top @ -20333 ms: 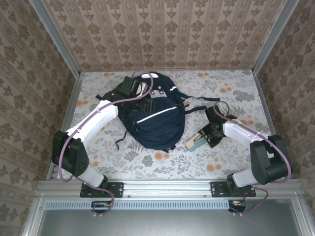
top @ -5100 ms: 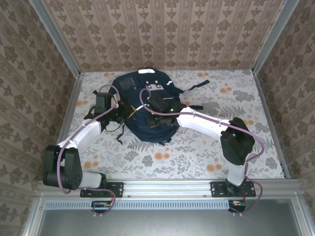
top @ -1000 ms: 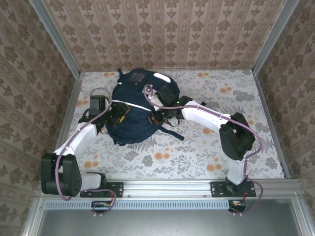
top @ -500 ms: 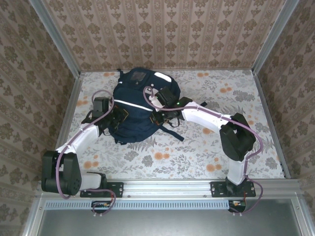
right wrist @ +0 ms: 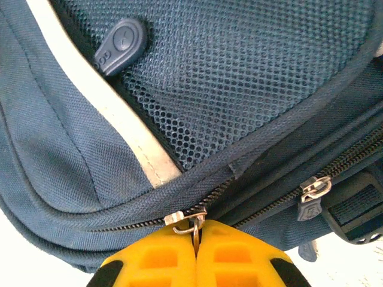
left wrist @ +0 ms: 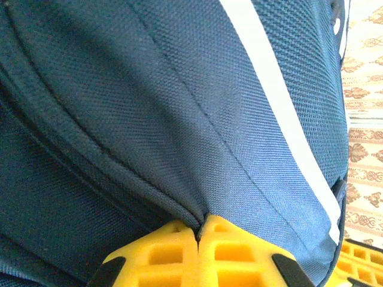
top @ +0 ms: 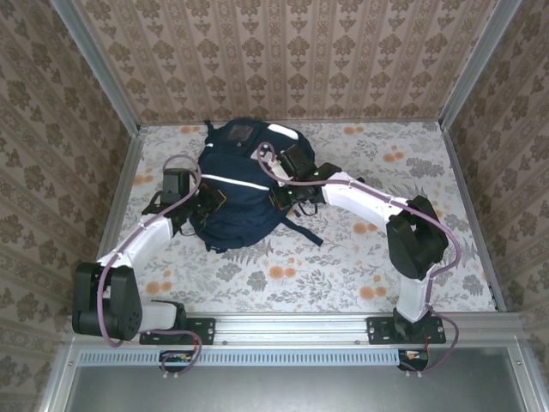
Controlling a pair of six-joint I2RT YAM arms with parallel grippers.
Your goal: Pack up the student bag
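Note:
The student bag (top: 242, 190), navy with a white stripe, lies at the back middle of the table with an arm at each side. My left gripper (top: 206, 202) presses against the bag's left flank. In the left wrist view this gripper (left wrist: 198, 232) is shut, pinching a fold of the bag's fabric (left wrist: 179, 119) along a seam. My right gripper (top: 284, 199) is at the bag's right side. The right wrist view shows the right gripper (right wrist: 196, 234) shut on the metal zipper pull (right wrist: 190, 222) of a closed zip, just below the mesh side pocket (right wrist: 239, 78).
A dark strap (top: 306, 232) trails from the bag toward the front right over the floral table (top: 343, 275). A second zipper slider (right wrist: 312, 192) sits to the right of the held pull. Patterned walls close in the back and both sides.
My left gripper has shut on the bag's fabric at its left side. The right gripper, still shut on the zipper pull, has shifted slightly right, and the bag has turned a little.

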